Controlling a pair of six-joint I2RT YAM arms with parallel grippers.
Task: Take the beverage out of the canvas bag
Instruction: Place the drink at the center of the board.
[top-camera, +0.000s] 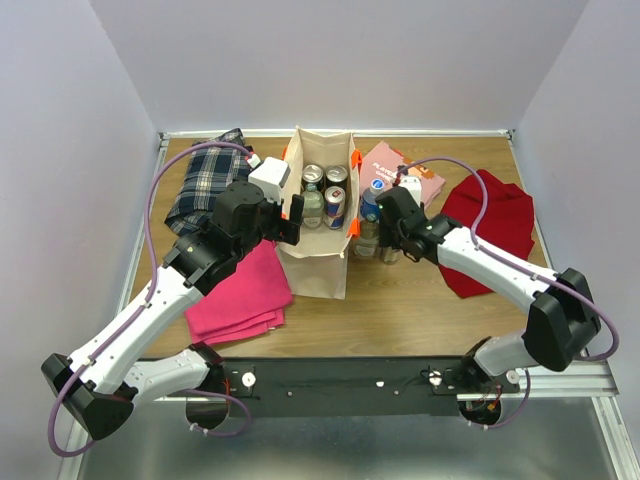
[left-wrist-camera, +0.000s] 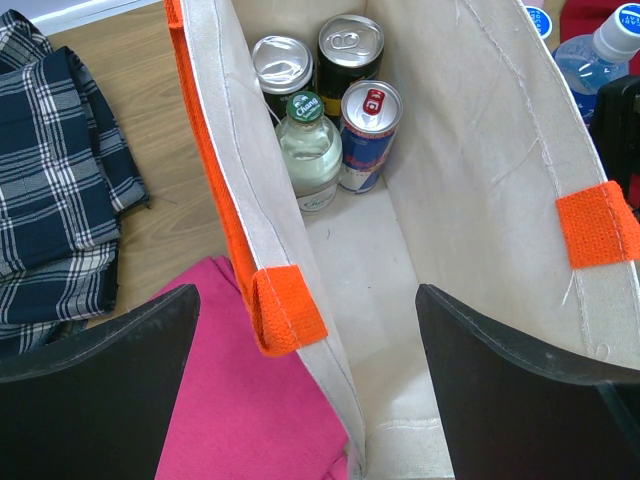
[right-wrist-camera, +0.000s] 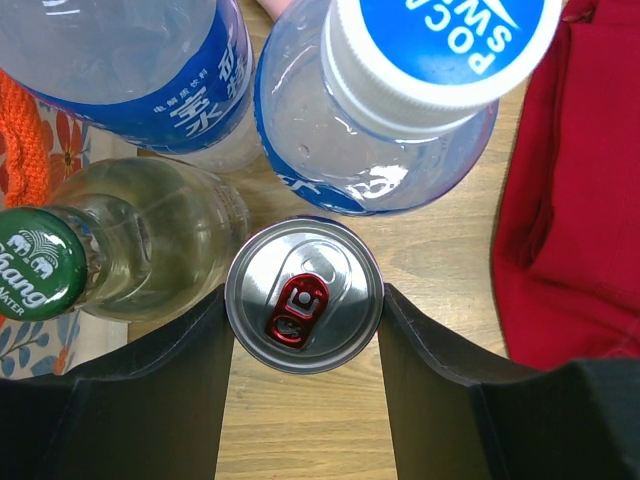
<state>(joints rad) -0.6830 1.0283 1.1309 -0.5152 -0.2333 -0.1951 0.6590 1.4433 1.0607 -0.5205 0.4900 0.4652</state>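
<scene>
Four drinks (left-wrist-camera: 310, 150) in canvas bag (left-wrist-camera: 470, 150): standing at its far end, showing best in left wrist view.
Left gripper (left-wrist-camera: 305, 300): hanging wide apart, straddling bag's left wall.
Right gripper (right-wrist-camera: 303, 330): clamping silver can (right-wrist-camera: 303, 295) outside bag, beside bottles (right-wrist-camera: 400, 130); right wrist view showing this best.

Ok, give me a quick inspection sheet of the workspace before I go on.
Surface: wooden table, no spills seen.
Job's things: canvas bag upright, open; silver can, dark can, Red Bull can and green-capped bottle inside; Pocari bottle, blue-label bottle, Chang bottle outside, right of it.
Clutter: plaid cloth, pink cloth, red cloth, pink box.
Grippers: left gripper open, straddling the bag's left wall; right gripper shut on a red-tab can outside.
Cables: purple cables loop above both arms, no snag seen.
Surroundings: plain walls.
</scene>
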